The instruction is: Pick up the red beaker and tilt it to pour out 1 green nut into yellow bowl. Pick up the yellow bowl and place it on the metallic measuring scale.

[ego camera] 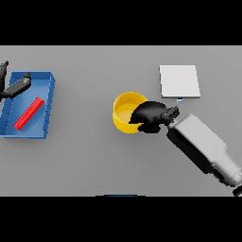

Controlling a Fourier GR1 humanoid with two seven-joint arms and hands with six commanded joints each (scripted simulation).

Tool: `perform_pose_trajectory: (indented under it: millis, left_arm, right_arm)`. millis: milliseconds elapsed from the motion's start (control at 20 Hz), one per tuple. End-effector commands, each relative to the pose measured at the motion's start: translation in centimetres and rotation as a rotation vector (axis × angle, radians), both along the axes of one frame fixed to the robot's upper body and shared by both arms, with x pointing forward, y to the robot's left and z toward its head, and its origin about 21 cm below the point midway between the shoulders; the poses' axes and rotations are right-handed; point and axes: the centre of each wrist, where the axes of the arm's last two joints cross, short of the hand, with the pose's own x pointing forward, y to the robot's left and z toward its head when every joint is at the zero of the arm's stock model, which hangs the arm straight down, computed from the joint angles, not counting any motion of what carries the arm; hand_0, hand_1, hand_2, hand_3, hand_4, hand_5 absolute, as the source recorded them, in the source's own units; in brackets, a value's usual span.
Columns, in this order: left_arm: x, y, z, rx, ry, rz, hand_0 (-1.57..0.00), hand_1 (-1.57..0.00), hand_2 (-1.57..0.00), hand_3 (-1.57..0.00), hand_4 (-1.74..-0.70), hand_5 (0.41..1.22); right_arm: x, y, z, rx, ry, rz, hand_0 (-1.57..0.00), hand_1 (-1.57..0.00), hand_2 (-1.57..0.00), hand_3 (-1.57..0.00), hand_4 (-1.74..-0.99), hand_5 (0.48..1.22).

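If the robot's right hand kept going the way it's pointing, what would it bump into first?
The yellow bowl. The right hand points left and is already at the bowl's right rim, so the bowl is first in its path. From above, I can't tell whether it touches the rim.

I see open table [85, 160] between the blue tray [47, 101] at the left edge and the yellow bowl [124, 113]; my right hand [150, 115] blocks the bowl's scale [179, 81] side.

Blue tray [49, 101] at table's left side; grey table [90, 160] beneath it, surface plain and even.
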Motion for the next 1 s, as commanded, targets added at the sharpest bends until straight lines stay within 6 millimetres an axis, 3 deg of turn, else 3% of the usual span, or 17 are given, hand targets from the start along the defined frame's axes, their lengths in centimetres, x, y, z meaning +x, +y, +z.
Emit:
perform_pose_trajectory:
  millis: [0,150,350,550,800,950]
  left_arm:
    - [0.1,-0.1,0.3,0.007,-0.005,0.003,0.00,0.00,0.00,0.00,-0.80,0.724]
    - [0.1,-0.4,0.1,0.012,0.000,0.005,0.00,0.00,0.00,0.00,-0.80,0.721]
    - [0.2,-0.1,0.3,0.005,0.004,0.004,0.00,0.00,0.00,0.00,-0.80,0.722]
    - [0.4,-0.4,0.7,0.000,-0.009,0.000,0.00,0.00,0.00,0.00,-0.80,0.723]
    - [0.4,-0.2,1.2,0.004,-0.025,0.007,0.00,0.00,0.00,0.00,-0.81,0.741]
    - [-0.2,0.0,0.9,0.021,-0.010,0.014,0.00,0.00,0.00,0.00,-0.80,0.734]
  right_arm:
    - [0.3,-0.4,1.1,0.012,-0.009,0.002,-1.53,-1.53,-1.49,-1.19,-1.729,1.212]
    - [0.2,-0.7,3.5,0.010,-0.030,0.010,-1.55,-1.55,-1.51,-1.38,-1.731,1.216]
    - [0.4,-1.1,6.7,-0.007,-0.098,-0.036,-1.56,-1.56,-1.54,-1.31,-1.724,1.219]
    - [1.1,-1.8,7.6,-0.009,-0.111,-0.084,-1.57,-1.57,-1.56,-1.25,-1.720,1.219]
    - [3.1,-3.8,9.6,-0.014,-0.200,-0.113,-1.57,-1.57,-1.57,-1.33,-1.720,1.221]
    - [4.3,-5.8,9.8,-0.016,-0.230,-0.178,-1.57,-1.57,-1.57,-1.26,-1.719,1.221]
